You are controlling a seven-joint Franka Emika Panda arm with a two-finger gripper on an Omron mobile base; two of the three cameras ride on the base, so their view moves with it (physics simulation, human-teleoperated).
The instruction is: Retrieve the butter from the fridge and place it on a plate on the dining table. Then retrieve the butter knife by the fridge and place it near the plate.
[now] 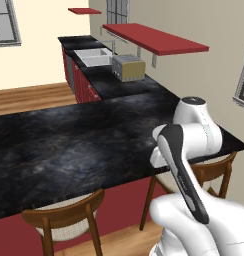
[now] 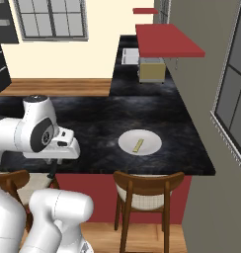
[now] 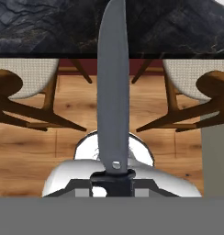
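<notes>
In the hand view my gripper [image 3: 113,176] is shut on the handle end of the butter knife [image 3: 112,92], a slim grey blade that runs straight up the picture. The hand points down at the wooden floor just off the near edge of the dining table [image 3: 40,23]. In the right base view the hand [image 2: 58,148] hangs at that near edge, left of the white plate [image 2: 148,136]. The butter [image 2: 139,145], a small pale yellow stick, lies on the plate. The black marble-look dining table [image 1: 69,145] spreads across the left base view. The fridge is out of view.
Wooden chairs [image 2: 147,185] [image 1: 64,215] are tucked under the table's near side, one on each side of the hand [image 3: 22,92] [image 3: 196,92]. A toaster [image 1: 128,67] and sink [image 1: 94,56] sit on the far counter under a red shelf [image 1: 154,37]. A wall with windows [image 2: 236,99] closes the right.
</notes>
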